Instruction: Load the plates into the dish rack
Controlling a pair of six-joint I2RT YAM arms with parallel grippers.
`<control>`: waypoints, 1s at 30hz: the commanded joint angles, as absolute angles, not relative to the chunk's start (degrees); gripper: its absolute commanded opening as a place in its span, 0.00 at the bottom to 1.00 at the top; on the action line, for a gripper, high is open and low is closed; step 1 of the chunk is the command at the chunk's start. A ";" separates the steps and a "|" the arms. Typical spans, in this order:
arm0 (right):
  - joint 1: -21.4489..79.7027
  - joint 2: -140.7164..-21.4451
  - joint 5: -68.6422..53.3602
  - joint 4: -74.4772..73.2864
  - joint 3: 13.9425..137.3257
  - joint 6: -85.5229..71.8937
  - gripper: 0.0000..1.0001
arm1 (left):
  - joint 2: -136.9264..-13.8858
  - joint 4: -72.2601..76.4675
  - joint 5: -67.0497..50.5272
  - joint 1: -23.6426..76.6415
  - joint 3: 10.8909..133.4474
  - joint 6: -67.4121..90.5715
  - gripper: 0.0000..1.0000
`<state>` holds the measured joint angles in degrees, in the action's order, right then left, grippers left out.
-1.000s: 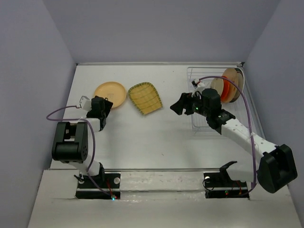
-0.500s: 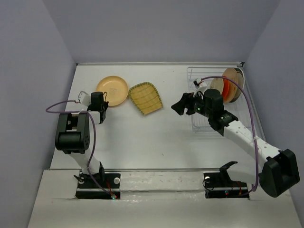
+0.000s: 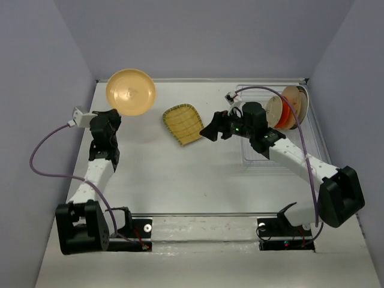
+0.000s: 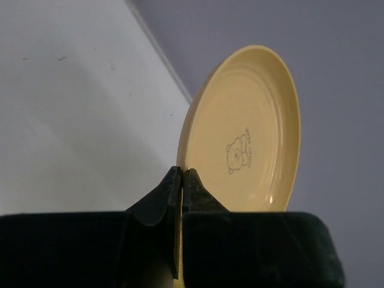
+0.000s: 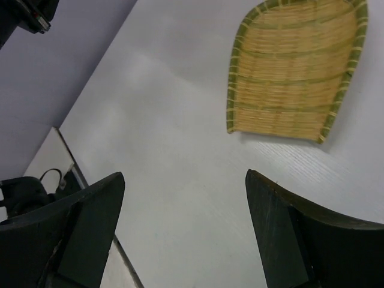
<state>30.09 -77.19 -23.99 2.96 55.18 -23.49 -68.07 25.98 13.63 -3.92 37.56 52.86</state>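
Note:
My left gripper [image 3: 113, 118] is shut on the rim of a peach plate [image 3: 131, 91] and holds it up roughly level above the table's back left. The left wrist view shows the fingertips [image 4: 182, 174] pinching that plate [image 4: 247, 135], which has a small bear print. A squarish yellow-green grid plate [image 3: 183, 123] lies flat mid-table. My right gripper [image 3: 210, 132] hangs open just right of it, nothing between its fingers [image 5: 186, 180]; the grid plate [image 5: 294, 72] lies ahead. The dish rack [image 3: 252, 159] at the right holds a peach [image 3: 273, 108], an orange-red [image 3: 284, 115] and a beige plate [image 3: 296, 101] on edge.
Purple walls close in the table on the left, back and right. The left arm's cable [image 3: 45, 162] loops out over the table's left edge. The right arm [image 3: 294, 159] stretches across the dish rack's front part.
My left gripper shut on the peach plate's rim and lifted it off the table up toward the back left. My right gripper moved left toward the grid plate and opened wider.

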 commanded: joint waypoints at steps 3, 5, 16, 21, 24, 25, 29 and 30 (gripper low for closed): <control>31.82 -81.91 -30.06 10.28 65.81 -27.77 0.89 | -56.35 31.03 1.33 -0.36 33.23 54.67 0.06; 31.82 -82.70 -29.71 10.20 67.67 -28.56 0.92 | -52.92 31.11 -1.91 -0.35 30.77 54.84 0.06; 31.82 -89.11 -30.59 9.40 74.35 -31.11 0.97 | -43.69 30.15 -18.71 3.50 24.70 52.83 0.06; 31.82 -92.90 -28.93 8.70 74.45 -33.13 0.97 | -42.63 30.15 -20.83 7.90 24.52 50.02 0.06; 31.82 -92.99 -28.30 8.61 73.83 -32.87 0.97 | -42.71 29.88 -21.01 9.49 24.78 49.22 0.05; 31.82 -92.90 -28.13 8.35 73.65 -32.78 0.96 | -42.71 29.88 -21.09 9.84 24.87 49.04 0.06; 31.82 -90.97 -25.76 6.95 72.34 -30.85 0.94 | -42.89 29.88 -20.66 11.07 25.31 48.34 0.06; 31.82 -90.18 -25.14 6.86 71.81 -30.24 0.94 | -42.89 29.71 -20.48 11.42 25.31 48.25 0.06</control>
<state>31.83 -94.15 -27.70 6.07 72.64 -31.99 -43.64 26.92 -19.00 10.50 24.73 50.06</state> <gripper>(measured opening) 0.944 0.081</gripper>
